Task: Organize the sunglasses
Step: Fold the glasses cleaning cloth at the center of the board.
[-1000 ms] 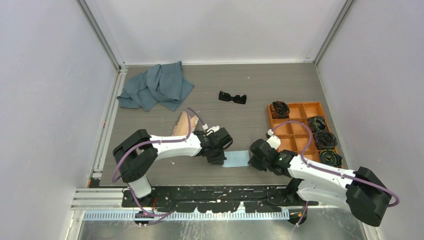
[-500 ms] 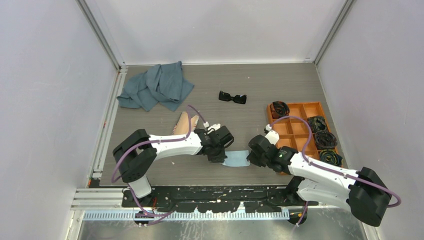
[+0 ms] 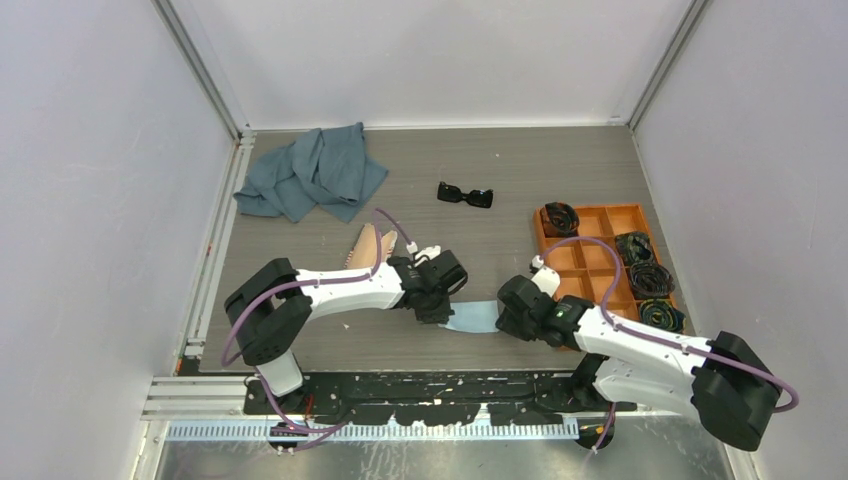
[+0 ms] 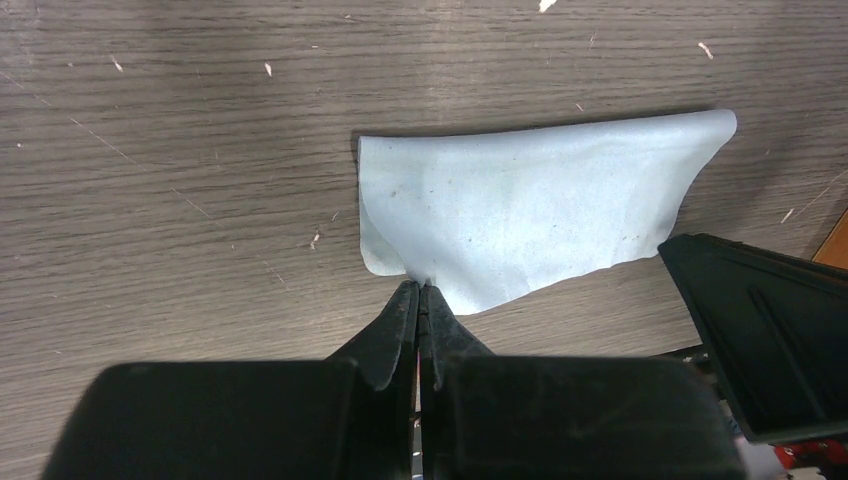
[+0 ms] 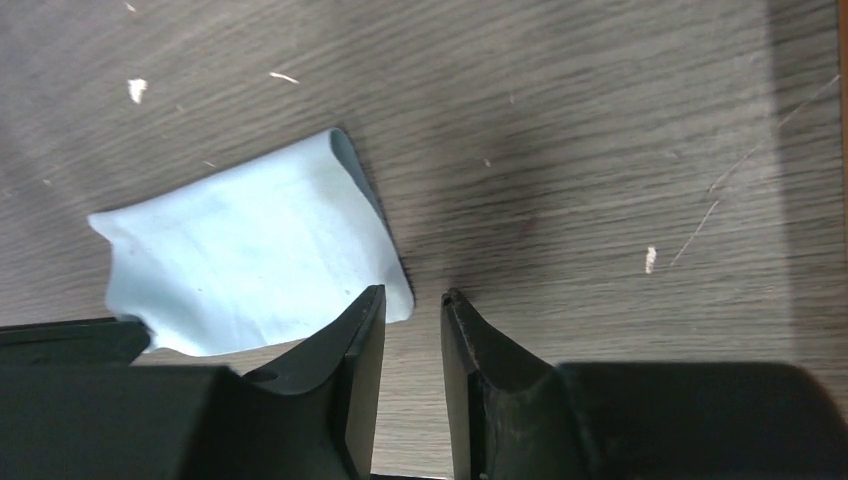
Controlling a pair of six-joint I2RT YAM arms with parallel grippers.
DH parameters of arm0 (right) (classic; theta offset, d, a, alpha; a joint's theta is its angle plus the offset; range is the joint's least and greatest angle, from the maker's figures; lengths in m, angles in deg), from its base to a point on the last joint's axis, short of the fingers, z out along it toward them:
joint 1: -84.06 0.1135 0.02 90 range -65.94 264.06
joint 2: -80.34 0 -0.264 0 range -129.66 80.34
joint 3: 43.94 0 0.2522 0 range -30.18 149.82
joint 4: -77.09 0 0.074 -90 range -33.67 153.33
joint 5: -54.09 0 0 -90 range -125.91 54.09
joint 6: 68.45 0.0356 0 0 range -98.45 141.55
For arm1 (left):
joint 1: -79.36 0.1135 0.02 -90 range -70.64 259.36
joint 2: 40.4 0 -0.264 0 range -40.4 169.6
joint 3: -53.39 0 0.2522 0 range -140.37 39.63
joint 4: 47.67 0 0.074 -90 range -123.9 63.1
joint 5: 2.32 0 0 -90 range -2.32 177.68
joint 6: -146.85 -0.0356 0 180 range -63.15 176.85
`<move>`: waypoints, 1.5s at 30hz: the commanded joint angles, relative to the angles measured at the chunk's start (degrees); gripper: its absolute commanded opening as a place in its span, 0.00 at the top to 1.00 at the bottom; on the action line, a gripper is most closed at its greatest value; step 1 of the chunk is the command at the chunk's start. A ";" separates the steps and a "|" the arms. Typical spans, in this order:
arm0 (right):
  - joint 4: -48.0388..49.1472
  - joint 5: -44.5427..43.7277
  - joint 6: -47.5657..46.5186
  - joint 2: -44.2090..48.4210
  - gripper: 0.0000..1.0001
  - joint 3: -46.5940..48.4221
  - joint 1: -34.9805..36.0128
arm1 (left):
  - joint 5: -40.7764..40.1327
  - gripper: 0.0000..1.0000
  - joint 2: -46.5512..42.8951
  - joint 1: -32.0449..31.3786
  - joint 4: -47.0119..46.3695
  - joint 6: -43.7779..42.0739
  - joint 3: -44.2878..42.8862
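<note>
At left end of blue cloth (image 4: pixel 520 210), left gripper (image 4: pixel 420 289) pinching its edge, jaws closed tight. At cloth's right corner, right gripper (image 5: pixel 412 296) standing slightly parted, gripping nothing. Sunglasses (image 3: pixel 465 194) lying well beyond cloth, untouched.

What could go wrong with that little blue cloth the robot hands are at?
The left hand pinches only the very edge of the blue cloth, so the cloth might slip out if it is lifted or pulled. The right hand is open with the cloth's corner just beside it, not between, so closing there might catch nothing.
</note>
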 commanded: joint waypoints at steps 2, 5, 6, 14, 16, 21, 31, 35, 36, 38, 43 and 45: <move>3.02 1.49 -0.33 -2.96 0.68 -0.60 0.20 | -0.20 0.99 -1.63 0.26 -0.80 -0.22 -0.08; 4.70 1.96 -0.58 -4.88 0.70 -0.20 0.29 | -0.11 0.99 -1.57 0.27 -0.80 -0.16 -0.11; 5.03 2.07 -0.64 -5.36 0.72 -0.07 0.25 | -0.16 0.99 -1.63 0.23 -0.76 -0.18 -0.12; 4.09 0.86 -0.22 -4.17 0.84 0.30 0.27 | -0.20 1.00 -2.00 0.25 -0.82 -0.11 0.37; 3.06 0.30 -0.08 -2.96 0.86 0.32 0.32 | -0.20 0.99 -1.96 0.22 -0.80 -0.01 0.40; 1.14 0.12 -0.21 -0.63 0.78 0.66 0.33 | -0.20 1.00 -1.82 0.22 -1.01 0.00 0.25; 0.81 0.74 -0.21 0.31 0.73 -0.45 0.31 | 0.16 0.99 -1.67 0.29 -1.35 0.01 0.22; 1.42 1.17 -0.26 -0.60 0.73 -0.90 0.34 | 0.16 0.99 -1.65 0.25 -1.36 -0.01 0.27; 1.75 1.42 -0.21 -1.05 0.73 -0.99 0.28 | 0.14 0.99 -1.67 0.27 -1.36 -0.02 0.28; 2.61 1.90 -0.29 -1.75 0.73 -1.35 0.27 | 0.23 0.99 -1.68 0.23 -1.35 -0.02 0.25; 4.25 2.54 0.06 -3.10 0.81 -2.06 0.32 | 0.16 0.99 -1.99 0.22 -1.31 0.16 0.48; 4.16 2.30 0.23 -2.48 0.85 -2.03 0.34 | 0.16 0.99 -2.01 0.26 -1.14 0.15 0.41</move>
